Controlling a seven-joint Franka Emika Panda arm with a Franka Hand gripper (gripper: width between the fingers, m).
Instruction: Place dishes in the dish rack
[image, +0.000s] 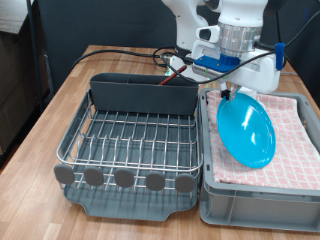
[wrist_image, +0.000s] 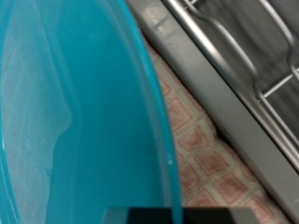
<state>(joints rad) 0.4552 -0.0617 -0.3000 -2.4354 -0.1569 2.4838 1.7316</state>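
While the gripper (image: 231, 92) hangs over the grey crate (image: 262, 196) lined with pink checked cloth (image: 295, 135), the light-blue plate (image: 246, 131) hangs tilted on edge beneath it, its upper rim at the fingers, apparently pinched there (the fingertips themselves are hidden, so how wide they stand I cannot tell). The plate's long axis runs steeply downward from the gripper. The dish rack (image: 125, 140) lies just beside the crate, toward the exterior view's left, and its wire grid shows no dishes; the wrist view shows its wires past the plate's rim.
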